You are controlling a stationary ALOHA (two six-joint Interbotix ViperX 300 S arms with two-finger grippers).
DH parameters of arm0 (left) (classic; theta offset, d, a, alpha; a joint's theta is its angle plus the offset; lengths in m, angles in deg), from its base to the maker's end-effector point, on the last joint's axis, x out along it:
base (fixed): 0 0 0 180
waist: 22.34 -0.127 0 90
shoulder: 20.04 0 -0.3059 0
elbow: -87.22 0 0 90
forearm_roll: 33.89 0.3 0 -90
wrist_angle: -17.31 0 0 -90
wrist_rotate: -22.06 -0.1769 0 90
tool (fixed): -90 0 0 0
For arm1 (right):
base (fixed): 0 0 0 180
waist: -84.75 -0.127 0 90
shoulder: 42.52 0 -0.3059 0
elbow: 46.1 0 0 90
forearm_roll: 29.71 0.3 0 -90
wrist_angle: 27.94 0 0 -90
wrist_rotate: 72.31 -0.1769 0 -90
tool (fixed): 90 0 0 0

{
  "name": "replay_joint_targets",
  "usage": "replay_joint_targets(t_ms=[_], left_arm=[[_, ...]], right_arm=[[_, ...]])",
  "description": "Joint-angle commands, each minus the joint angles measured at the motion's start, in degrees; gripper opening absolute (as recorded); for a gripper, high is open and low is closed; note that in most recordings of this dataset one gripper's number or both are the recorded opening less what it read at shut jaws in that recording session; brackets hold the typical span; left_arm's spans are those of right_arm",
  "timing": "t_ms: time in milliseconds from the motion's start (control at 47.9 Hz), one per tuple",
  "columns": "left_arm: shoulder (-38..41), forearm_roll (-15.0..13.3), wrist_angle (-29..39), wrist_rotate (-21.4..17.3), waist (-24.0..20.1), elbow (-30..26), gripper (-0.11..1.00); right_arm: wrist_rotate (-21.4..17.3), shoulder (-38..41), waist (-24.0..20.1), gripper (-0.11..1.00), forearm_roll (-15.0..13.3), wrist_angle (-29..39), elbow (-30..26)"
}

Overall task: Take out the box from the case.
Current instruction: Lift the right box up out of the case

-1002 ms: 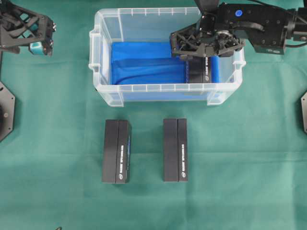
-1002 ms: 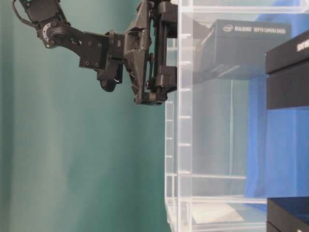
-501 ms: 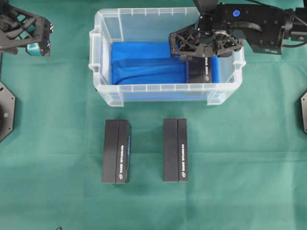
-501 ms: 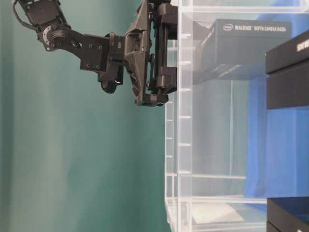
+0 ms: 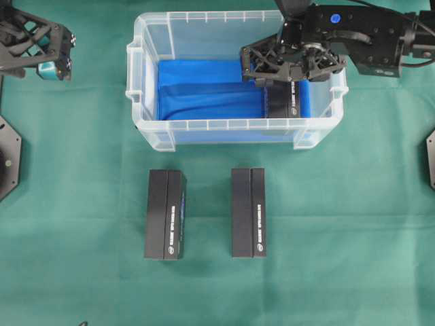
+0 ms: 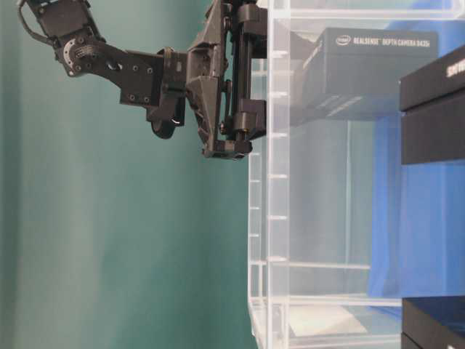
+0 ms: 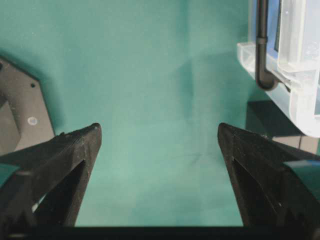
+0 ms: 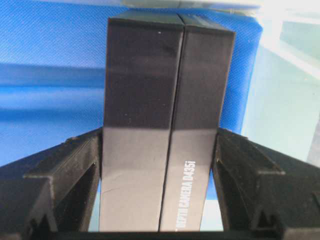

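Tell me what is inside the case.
Inside the case: a blue cloth on the bottom and one black box at the right end, clamped by the right gripper. The gripper covers the box's far end.

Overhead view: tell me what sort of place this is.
Probably a robotics lab test bench: a green cloth-covered table, two black robot arms, the right gripper closed on a black camera box inside a clear plastic case, two matching boxes laid out in front.
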Motion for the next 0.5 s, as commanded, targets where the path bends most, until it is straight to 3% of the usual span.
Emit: replay_joint_targets(t_ms=[0,480], left_arm=[[-0.6,0.0,-0.2,0.0,0.3,-0.7,0.98],[-0.5,-0.1,-0.4,0.0,0.2,-0.8,0.98]], right_arm=[[0.0,-2.4,-0.4,0.65,0.1,1.7,-1.8],[0.4,-5.5,-0.4,0.65,-0.4,10.4,-8.4]])
